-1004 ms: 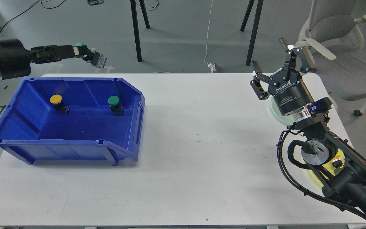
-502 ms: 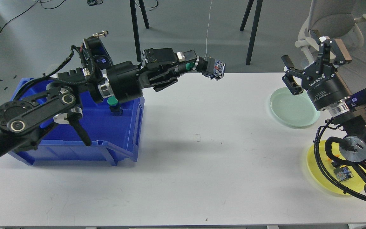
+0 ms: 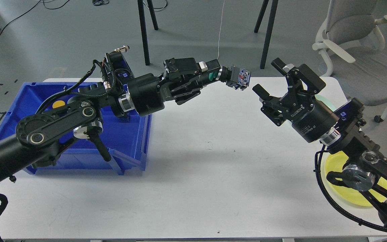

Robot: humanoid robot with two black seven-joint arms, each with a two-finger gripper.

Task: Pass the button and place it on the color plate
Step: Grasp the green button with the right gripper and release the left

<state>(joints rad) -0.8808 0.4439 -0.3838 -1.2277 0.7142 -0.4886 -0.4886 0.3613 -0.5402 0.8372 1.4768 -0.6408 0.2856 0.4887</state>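
Observation:
My left gripper (image 3: 215, 74) is shut on a green button (image 3: 232, 75), gripping its green cap; the black body with a coloured end points right, held above the table's far middle. My right gripper (image 3: 274, 79) is open, its fingers spread just right of the button's end, not touching it. A yellow button (image 3: 58, 104) lies in the blue bin (image 3: 136, 148), mostly hidden by my left arm. A pale green plate (image 3: 324, 101) shows only as a sliver behind my right gripper. A yellow plate (image 3: 354, 196) lies at the front right under my right arm.
The white table (image 3: 197, 174) has bare surface in the middle and front. Black stand legs (image 3: 143, 33) and an office chair (image 3: 358, 50) stand beyond the far edge. A white cable (image 3: 220, 30) hangs down behind.
My left gripper has carried the green button further right. My right gripper has swung left toward it, now covering the pale green plate.

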